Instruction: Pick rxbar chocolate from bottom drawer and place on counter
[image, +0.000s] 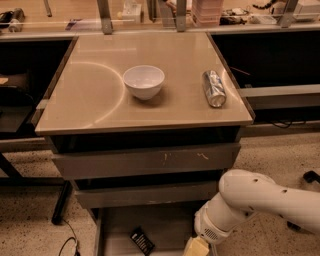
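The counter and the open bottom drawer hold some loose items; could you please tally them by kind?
bowl, on the counter: 1
can, lying on the counter: 1
rxbar, in the bottom drawer: 1
Total: 3
The gripper hangs over the drawer's right side, at the picture's bottom edge.

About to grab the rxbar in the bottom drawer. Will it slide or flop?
The rxbar chocolate lies flat on the plain floor of the bottom drawer, so it probably slides if nudged. Thin and small, likely light; the wrapper may be slick. The claw sits low, right of it in view.
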